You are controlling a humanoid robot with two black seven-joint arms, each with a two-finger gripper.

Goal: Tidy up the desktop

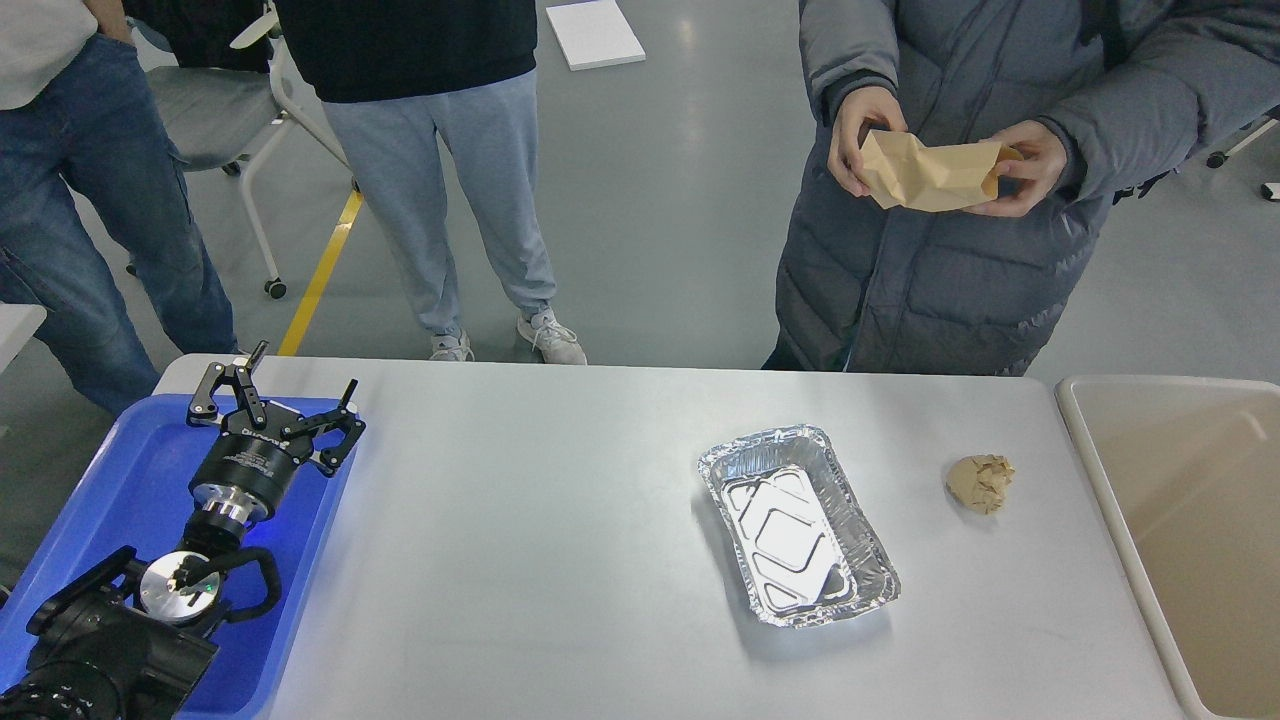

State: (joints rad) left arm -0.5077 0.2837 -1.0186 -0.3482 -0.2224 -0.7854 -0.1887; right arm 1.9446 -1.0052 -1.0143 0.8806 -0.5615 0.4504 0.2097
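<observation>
- Our left claw hangs over the blue plastic tray at the bench's left edge, fingers spread wide and holding nothing.
- Our right claw is out of view.
- An empty foil tray lies right of centre, a crumpled brown paper ball near it; both sit close to the beige bin, likely their destination.
- A bystander across the bench crumples a paper bag, perhaps more litter for us.

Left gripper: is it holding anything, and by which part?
Nothing. The left gripper is open and empty above the blue tray. The foil tray and paper ball lie untouched on the desktop.
</observation>
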